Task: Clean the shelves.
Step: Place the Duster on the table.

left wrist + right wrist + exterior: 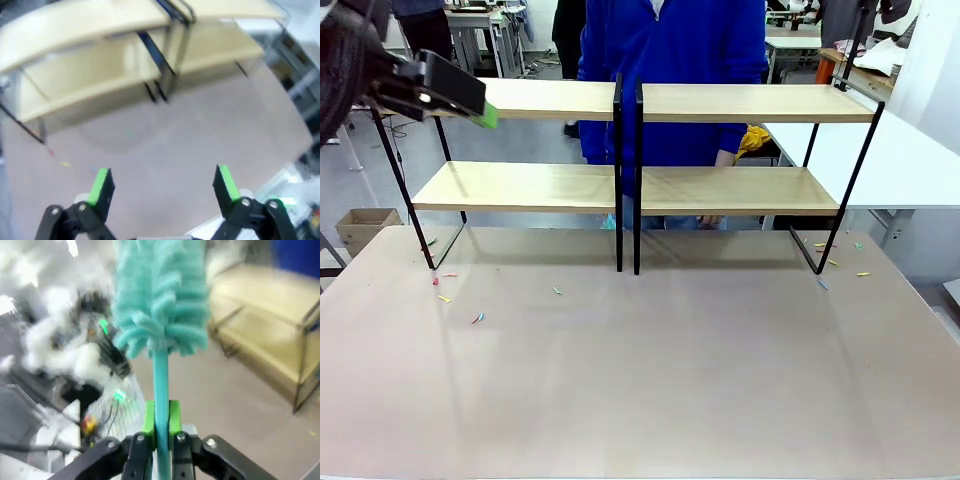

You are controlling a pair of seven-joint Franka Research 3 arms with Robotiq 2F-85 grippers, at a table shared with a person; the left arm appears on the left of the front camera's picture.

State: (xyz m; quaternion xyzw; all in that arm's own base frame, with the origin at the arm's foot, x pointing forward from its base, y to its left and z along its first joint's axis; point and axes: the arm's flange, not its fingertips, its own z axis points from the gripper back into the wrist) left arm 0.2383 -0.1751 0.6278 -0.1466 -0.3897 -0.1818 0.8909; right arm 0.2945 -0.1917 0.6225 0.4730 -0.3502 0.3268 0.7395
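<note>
The left gripper (pixel 164 186) hung with jaws wide apart and empty above the table (pixel 200 135), the shelves (pixel 125 60) ahead of its fingers. The right gripper (pixel 161 421) was clamped on the handle of a teal duster (pixel 160 300), whose fluffy head rose beyond the pads; the shelves (pixel 270 335) stood off to its side.
</note>
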